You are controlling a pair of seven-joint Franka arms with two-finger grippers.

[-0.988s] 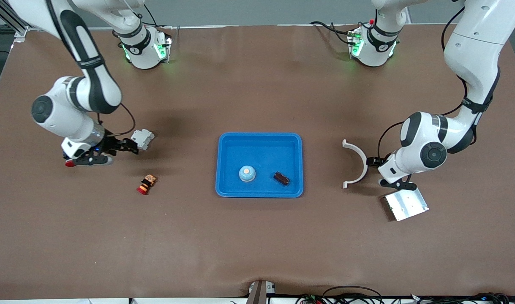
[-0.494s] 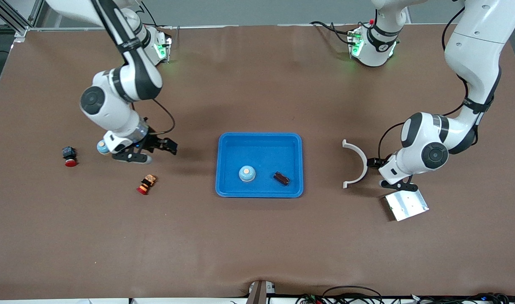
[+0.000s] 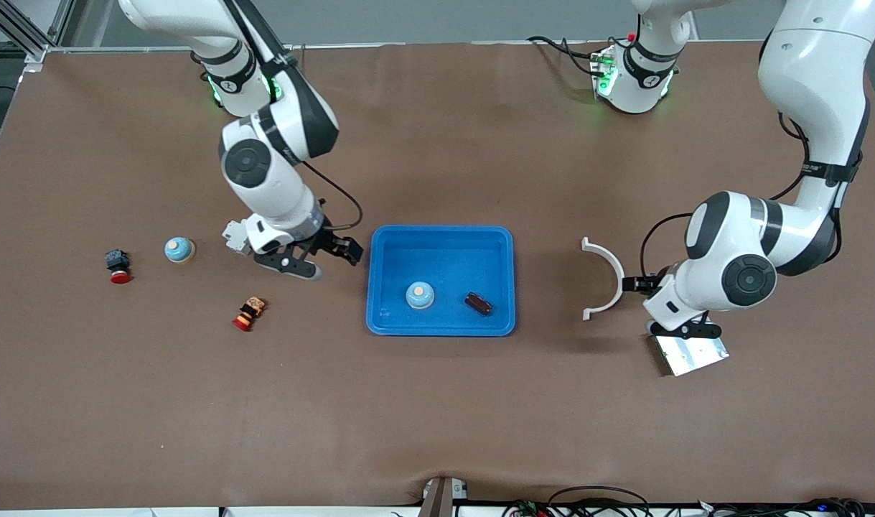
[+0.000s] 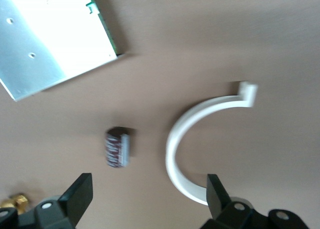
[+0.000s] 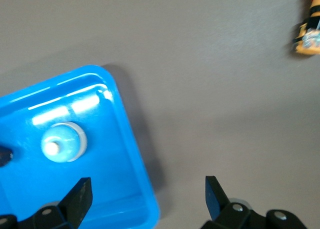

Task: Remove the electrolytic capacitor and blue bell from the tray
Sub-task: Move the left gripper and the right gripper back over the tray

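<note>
Brown table; left tool mostly hidden by its wrist.

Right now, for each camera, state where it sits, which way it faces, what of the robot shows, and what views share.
Front view: high across the table, facing both bases; both arms show, right gripper beside the blue plastic tray, left gripper by the white curved bracket.
Left wrist view: looking down past open left gripper at the bracket, small brown cylindrical capacitor, shiny metal plate.
Right wrist view: looking down past open right gripper at the tray holding the light-blue round bell.
Shared: tray, bell, bracket and plate also show in front.
</note>
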